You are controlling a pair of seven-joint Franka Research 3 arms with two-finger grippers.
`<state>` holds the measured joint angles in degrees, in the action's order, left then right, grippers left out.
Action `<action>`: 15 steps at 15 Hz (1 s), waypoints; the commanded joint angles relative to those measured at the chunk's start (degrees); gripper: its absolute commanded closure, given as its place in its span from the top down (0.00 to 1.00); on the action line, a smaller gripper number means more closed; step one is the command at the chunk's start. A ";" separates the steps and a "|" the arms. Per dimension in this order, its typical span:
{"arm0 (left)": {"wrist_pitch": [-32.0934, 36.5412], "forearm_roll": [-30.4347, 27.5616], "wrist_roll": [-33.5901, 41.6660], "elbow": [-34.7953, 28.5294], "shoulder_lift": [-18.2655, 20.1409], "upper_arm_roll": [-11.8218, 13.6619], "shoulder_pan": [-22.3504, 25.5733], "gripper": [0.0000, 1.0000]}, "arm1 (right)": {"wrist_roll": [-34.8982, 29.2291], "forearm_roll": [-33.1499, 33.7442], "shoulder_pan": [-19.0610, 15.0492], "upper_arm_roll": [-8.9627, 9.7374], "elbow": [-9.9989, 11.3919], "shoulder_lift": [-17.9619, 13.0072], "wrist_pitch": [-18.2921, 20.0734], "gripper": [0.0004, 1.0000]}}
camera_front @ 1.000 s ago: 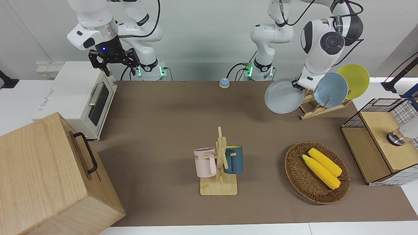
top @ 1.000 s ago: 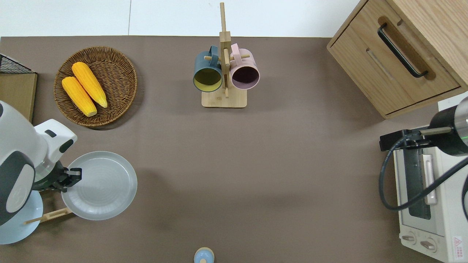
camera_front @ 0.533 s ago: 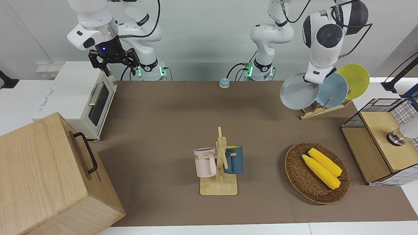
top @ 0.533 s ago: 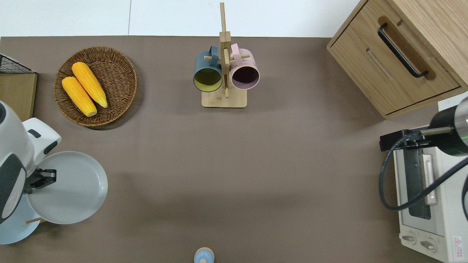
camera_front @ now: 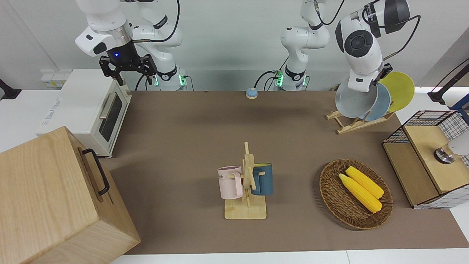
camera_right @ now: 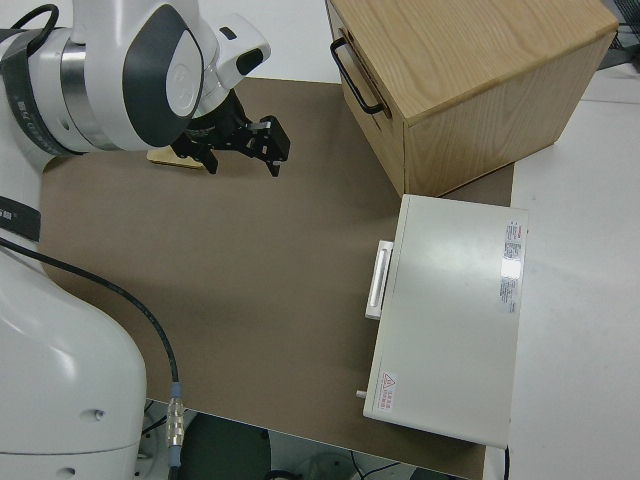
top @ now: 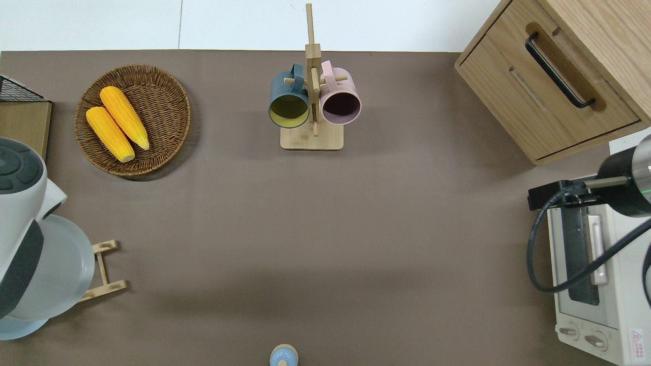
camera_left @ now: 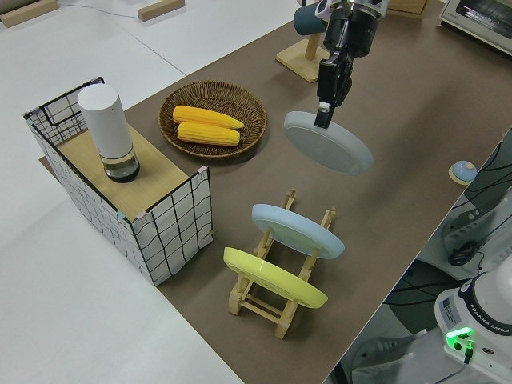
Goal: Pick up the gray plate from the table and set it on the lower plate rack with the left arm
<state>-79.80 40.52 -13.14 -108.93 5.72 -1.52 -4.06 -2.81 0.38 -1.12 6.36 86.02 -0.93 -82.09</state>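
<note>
At the upper right of the front view we see the left hand clamped shut on the rim of the gray plate, holding it in the air, tilted. In the overhead view the plate sits at the lower left edge of the frame, over the rack, with the rack's open end poking out past it. The left side view shows the plate hanging clear of the rack, not yet seated between the pegs.

Two more plates lean in the rack: a blue plate next to the gray one, then a yellow plate at the end toward the edge of the table.

The right arm is parked at the upper left of the front view, its hand spread open and holding nothing.

Lower in the front view, a mug tree stands at centre and a basket with two corn cobs lies toward the lower right.
</note>
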 commanded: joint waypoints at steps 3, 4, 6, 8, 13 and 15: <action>2.89 7.38 -0.57 -0.93 0.25 -0.32 -0.16 0.00 | -0.53 -1.09 -1.43 1.03 -0.42 -0.12 0.88 0.99; 2.89 7.99 -0.75 -1.28 0.17 -0.32 -0.16 0.00 | -0.53 -1.09 -1.43 1.03 -0.42 -0.12 0.88 0.99; 2.89 8.87 -3.19 -2.51 -0.01 -0.32 -0.16 0.00 | -0.53 -1.09 -1.43 1.03 -0.42 -0.12 0.88 0.99; 2.81 8.88 -8.11 -4.35 -0.36 -0.41 -0.16 0.00 | -0.53 -1.09 -1.43 1.03 -0.42 -0.12 0.88 0.99; 1.14 8.52 -15.85 -8.57 -0.80 -0.76 -0.94 0.00 | -0.53 -1.09 -1.43 1.03 -0.42 -0.12 0.88 0.99; 0.70 8.35 -18.49 -9.36 -1.68 -0.85 -1.30 0.00 | -0.53 -1.09 -1.43 1.03 -0.42 -0.12 0.88 0.99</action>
<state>-78.01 47.76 -28.23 -116.34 3.93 -2.55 -4.31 -2.81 0.38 -1.12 6.36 86.02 -0.93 -82.09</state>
